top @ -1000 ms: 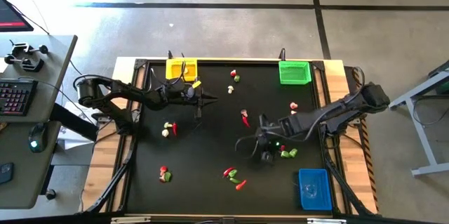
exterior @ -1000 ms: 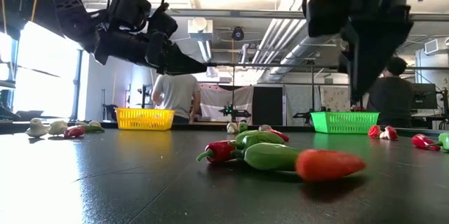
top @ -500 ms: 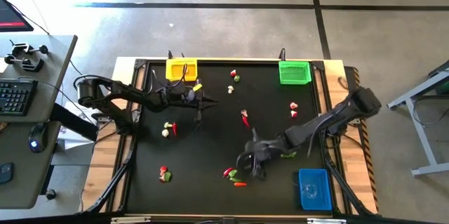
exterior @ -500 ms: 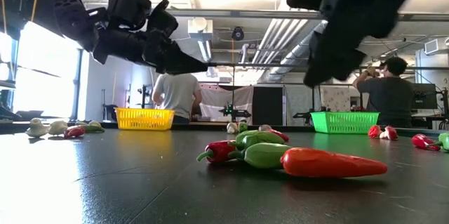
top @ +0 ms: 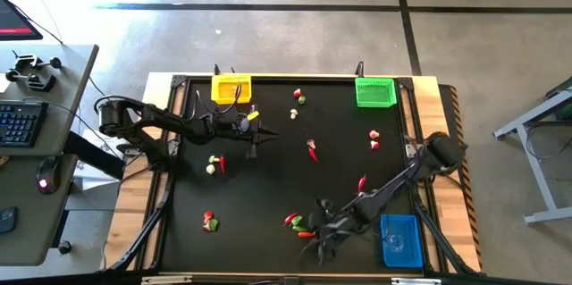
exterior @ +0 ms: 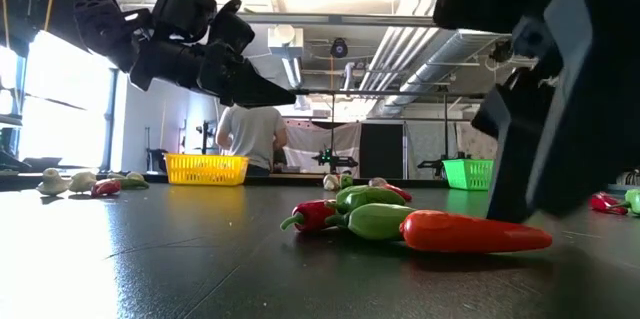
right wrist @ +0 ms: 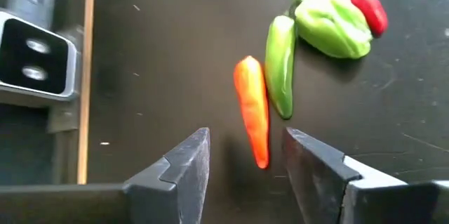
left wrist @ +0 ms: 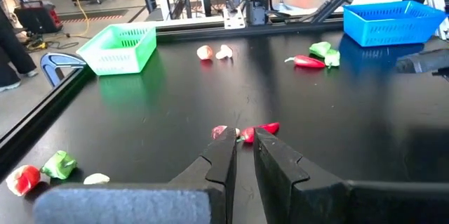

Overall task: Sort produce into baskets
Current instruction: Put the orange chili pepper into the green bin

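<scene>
The right claw [right wrist: 245, 164] hangs open over an orange-red chilli [right wrist: 253, 108] lying on the worktop [right wrist: 154, 55] beside a green chilli [right wrist: 280, 62]. It looks light, stiff and slick; pinch across its middle. The left claw [left wrist: 243, 155] is closed, empty.

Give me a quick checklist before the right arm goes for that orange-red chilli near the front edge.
1. Right gripper fingers open: ok.
2. Orange-red chilli lined up between the fingers: ok, its tip lies in the gap.
3. Chilli free of neighbours: not ok, the green chilli lies right alongside.
4. Fingers low enough to close: cannot tell.
5. Blue basket close by: ok.
6. Left gripper out of the way: ok, far off near the yellow basket.
</scene>
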### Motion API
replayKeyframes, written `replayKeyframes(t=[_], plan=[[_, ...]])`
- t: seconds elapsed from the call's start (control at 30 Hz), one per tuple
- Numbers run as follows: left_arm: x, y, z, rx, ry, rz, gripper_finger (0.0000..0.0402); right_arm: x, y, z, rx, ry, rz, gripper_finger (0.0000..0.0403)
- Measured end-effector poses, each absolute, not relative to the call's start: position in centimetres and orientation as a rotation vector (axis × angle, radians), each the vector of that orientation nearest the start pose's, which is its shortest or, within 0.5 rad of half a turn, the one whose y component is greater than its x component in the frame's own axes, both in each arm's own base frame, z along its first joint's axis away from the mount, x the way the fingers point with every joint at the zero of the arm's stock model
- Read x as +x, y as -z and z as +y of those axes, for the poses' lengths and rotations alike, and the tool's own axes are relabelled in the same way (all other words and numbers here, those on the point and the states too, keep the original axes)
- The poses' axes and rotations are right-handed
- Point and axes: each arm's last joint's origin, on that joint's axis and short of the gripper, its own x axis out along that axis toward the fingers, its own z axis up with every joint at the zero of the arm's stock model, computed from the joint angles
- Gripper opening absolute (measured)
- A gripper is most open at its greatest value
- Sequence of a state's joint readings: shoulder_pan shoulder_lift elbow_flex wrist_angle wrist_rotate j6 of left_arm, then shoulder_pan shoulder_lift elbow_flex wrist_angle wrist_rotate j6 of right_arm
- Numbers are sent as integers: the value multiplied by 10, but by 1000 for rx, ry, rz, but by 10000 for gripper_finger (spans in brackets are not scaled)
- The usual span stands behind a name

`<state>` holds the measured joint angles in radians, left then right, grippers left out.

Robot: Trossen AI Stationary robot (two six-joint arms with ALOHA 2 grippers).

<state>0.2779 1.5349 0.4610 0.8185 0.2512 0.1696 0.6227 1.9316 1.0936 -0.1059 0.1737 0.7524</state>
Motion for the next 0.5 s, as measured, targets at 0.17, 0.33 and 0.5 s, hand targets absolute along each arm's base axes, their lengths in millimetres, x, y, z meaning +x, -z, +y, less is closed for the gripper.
replayKeyframes(t=[0.17, 0.33, 0.5], plan=[[264, -156, 68, 99, -6, 251, 35, 314, -127, 228, 213, 14, 978, 171], [264, -156, 68, 90, -7, 253, 35, 313, -123, 231, 168, 53, 991, 136], [264, -155, 67, 76, -6, 256, 35, 312, -122, 229, 156, 62, 1006, 65]])
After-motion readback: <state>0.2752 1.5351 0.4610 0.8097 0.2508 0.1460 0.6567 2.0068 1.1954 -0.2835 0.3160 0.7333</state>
